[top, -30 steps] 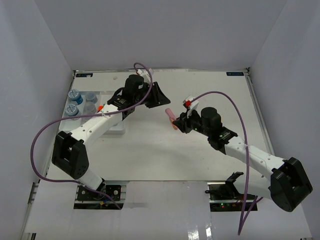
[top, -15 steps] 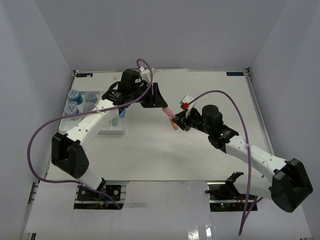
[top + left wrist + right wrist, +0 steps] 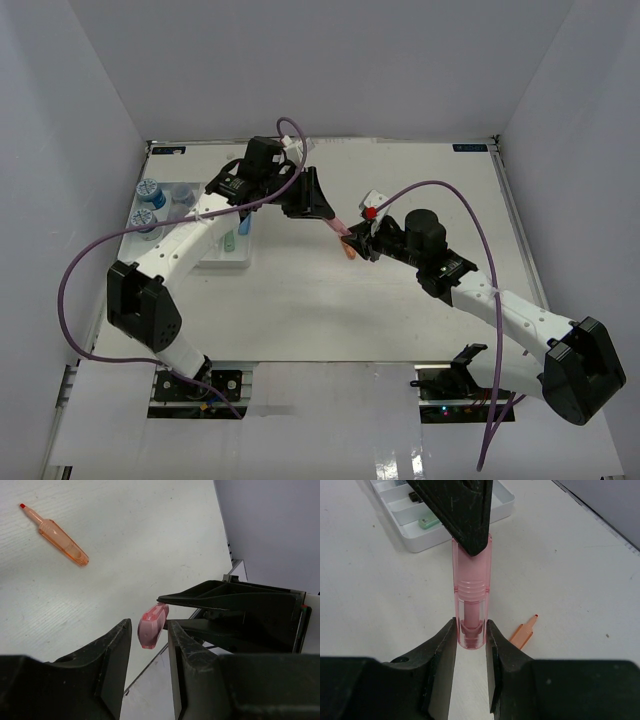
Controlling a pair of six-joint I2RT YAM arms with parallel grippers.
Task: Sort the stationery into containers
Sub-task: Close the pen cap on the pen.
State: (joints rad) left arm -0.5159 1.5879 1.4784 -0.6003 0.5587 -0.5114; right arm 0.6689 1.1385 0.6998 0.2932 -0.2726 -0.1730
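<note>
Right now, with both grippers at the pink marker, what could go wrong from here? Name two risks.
1. The left gripper flanks the free end of the pink marker with a gap on one side; if the right gripper releases early, the marker may fall.
2. The orange marker lies loose nearby; a dropped marker could knock it away.

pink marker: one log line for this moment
right gripper: shut on pink marker | left gripper: open at its far end | orange marker: on table
</note>
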